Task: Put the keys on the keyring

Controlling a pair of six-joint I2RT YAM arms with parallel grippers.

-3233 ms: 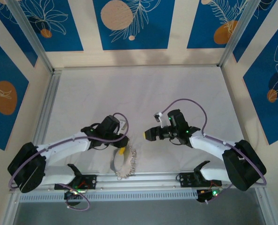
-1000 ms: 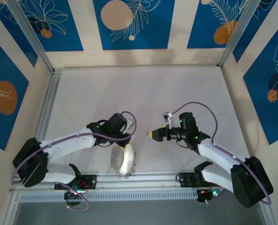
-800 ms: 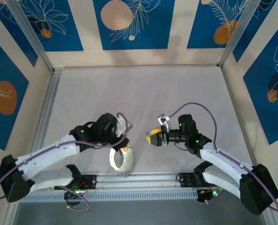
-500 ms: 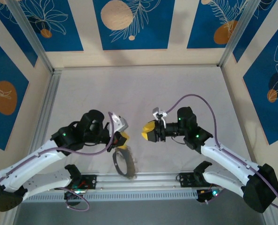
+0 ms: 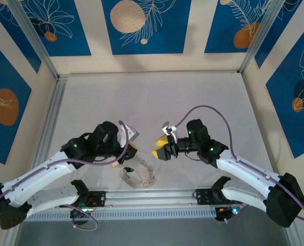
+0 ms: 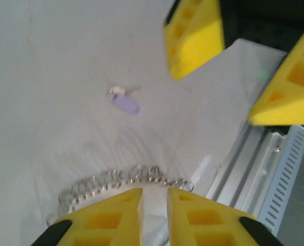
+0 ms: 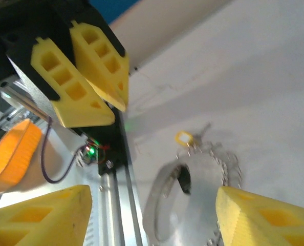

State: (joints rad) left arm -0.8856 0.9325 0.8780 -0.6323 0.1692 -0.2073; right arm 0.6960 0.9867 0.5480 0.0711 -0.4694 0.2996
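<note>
Keyring (image 5: 137,174) lies on table (image 5: 157,102) by front rail (image 5: 157,195), btwn the two arms. Lilac key (image 6: 126,105) sits loose on the surface, apart from the ring's chain, so it's not on. Yellow key (image 7: 183,137) is just at the chain; seems hooked on. Left gripper (image 6: 154,197) hovers right over the ring, jaws nearly closed w/ a slim gap, nothing pinched per right-wrist view. Right gripper (image 5: 159,149) hangs nearby, jaws wide, empty. Looks partly done: yellow key seems to be on, lilac key left to pick up & thread.
</note>
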